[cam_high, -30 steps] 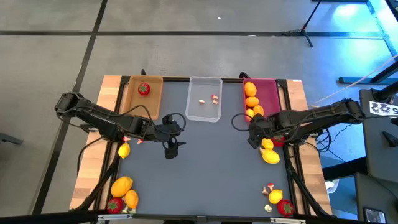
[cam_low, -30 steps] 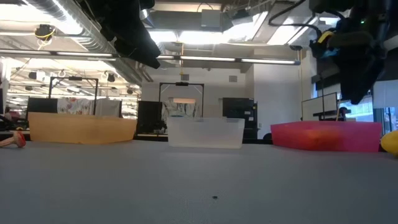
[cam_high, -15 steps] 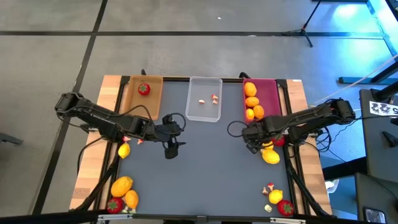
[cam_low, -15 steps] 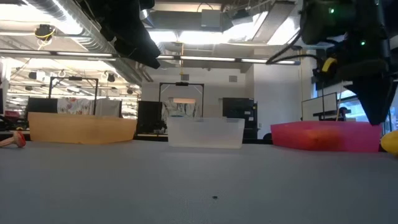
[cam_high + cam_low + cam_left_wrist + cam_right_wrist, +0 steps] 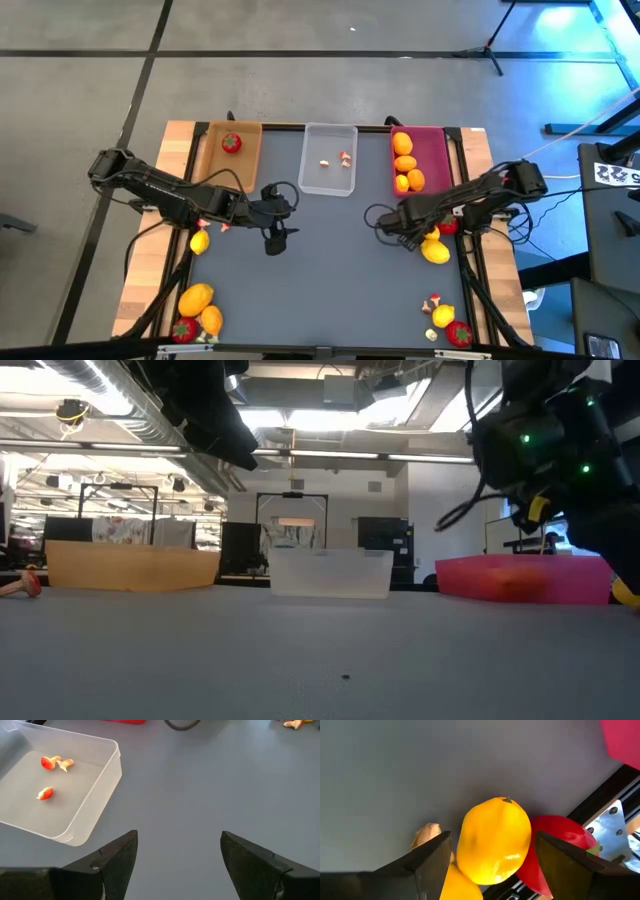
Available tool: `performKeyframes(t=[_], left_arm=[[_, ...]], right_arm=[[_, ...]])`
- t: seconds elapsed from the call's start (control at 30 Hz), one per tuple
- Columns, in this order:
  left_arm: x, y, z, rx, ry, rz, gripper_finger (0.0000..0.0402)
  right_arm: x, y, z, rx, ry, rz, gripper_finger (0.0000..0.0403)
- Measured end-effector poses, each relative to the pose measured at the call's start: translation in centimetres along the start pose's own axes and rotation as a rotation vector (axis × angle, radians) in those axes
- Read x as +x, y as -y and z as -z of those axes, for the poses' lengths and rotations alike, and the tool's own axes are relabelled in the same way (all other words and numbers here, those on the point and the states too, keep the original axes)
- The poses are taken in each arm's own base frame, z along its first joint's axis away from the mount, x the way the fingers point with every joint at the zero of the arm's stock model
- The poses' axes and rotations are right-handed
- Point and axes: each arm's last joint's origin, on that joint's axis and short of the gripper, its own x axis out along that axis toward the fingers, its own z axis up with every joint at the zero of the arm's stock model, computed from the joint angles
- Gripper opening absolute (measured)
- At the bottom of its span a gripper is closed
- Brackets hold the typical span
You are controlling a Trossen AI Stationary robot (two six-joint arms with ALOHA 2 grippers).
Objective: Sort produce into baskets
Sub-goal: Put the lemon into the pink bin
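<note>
Overhead, table-level and two close wrist cameras, all but the right wrist one showing the clear tray [image 5: 328, 172].

Two dark jointed arms [image 5: 160, 190], looped black cables, green indicator lights.

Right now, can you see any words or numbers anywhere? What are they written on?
White tag at the right edge of the high view, beside the table: dark characters, too small to read.
Produce, the tan basket, the clear basket and the pink basket: no writing.
Room behind the table in the low view: no sign that can be read.
</note>
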Motion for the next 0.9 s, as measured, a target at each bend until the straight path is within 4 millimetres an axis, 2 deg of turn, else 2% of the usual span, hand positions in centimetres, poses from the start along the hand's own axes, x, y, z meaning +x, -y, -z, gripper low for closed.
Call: performKeyframes(t=[0.3,0.63,0.9], left_arm=[[0.00,0.00,0.00,0.000,0.000,0.000,0.0279],[0.00,0.00,0.00,0.003,0.000,0.000,0.0278],[-0.01,0.05,-0.08,0.028,0.009,0.004,0.0278]], right_arm=[[1.07,-0.52,-0.99,-0.017,-0.035,0.030,0.0273],[1.12,-0.48,-1.08,-0.036,-0.038,0.030,0.0166],[0.47,-0.13,-0.82,-0.089,0.005,0.009,0.0168]])
